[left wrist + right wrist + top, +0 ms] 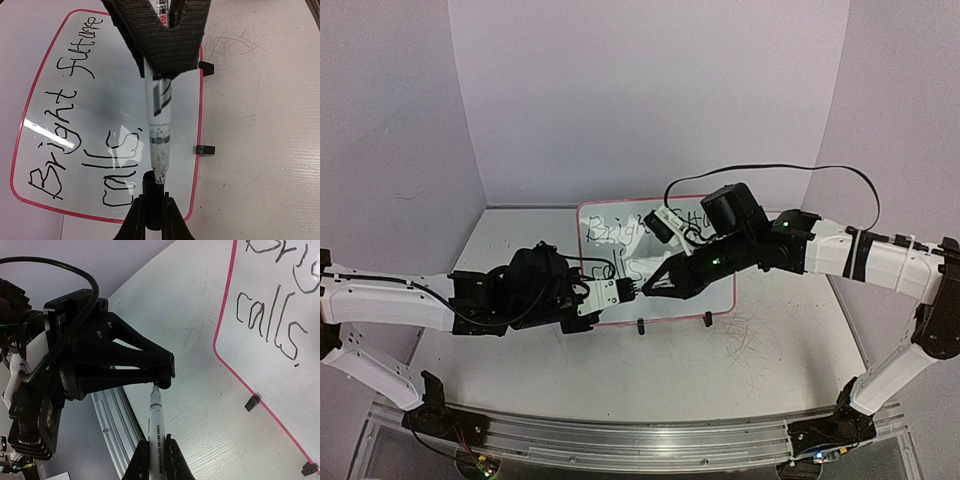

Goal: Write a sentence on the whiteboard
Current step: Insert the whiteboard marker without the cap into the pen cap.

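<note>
The whiteboard (105,110) sits on the white table (260,125), its pink-red frame rounded at the corners. Its two black clip feet (205,149) jut from the edge nearest the arms. The sentence (62,122) is on it in thin black marker, "Bright future" above "calls." In the left wrist view the board appears turned, so the lines run from 6 o'clock up toward 12 o'clock, and "calls." lies to the 3 o'clock side of the first line.

In the top view the two arms meet above the board's 6 o'clock part. The left gripper (153,210) comes in from 9 o'clock, its fingers pinched narrowly on a short black cap (151,187). The right gripper (156,445) comes in from 3 o'clock and is clamped on the white barrel of a marker (159,125), which bears a black label band and smudged ink. The marker's writing end meets the mouth of the cap. Whether it is fully seated cannot be told.

Faint grey scribble marks (235,40) show on the table at 4 to 5 o'clock from the board. An aluminium rail (620,440) runs along the table's 6 o'clock edge.
</note>
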`<state>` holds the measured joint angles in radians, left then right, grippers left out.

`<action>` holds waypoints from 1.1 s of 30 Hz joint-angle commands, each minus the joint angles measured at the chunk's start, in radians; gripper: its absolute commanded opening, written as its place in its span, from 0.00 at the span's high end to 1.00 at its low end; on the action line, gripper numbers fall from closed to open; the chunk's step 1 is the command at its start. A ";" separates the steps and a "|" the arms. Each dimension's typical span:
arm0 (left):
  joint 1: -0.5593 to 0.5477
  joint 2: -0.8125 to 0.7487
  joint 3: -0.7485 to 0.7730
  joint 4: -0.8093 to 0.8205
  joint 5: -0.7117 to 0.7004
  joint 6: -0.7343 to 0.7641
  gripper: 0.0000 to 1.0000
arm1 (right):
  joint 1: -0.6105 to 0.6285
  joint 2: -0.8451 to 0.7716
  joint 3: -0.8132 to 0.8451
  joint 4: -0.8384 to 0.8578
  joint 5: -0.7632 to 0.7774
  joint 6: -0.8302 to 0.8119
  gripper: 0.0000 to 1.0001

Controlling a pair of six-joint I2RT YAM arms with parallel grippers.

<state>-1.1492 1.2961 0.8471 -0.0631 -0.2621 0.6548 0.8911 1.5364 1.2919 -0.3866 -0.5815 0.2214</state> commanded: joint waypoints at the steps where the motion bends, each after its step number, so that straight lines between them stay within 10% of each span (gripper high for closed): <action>1: 0.002 -0.012 0.033 0.013 0.007 0.003 1.00 | 0.002 -0.028 0.020 0.009 0.061 -0.010 1.00; 33: 0.002 -0.020 0.033 0.005 0.006 -0.001 1.00 | 0.013 -0.007 0.002 0.031 0.054 -0.003 1.00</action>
<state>-1.1484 1.2949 0.8471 -0.0712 -0.2634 0.6548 0.8959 1.5194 1.2823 -0.3824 -0.5285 0.2218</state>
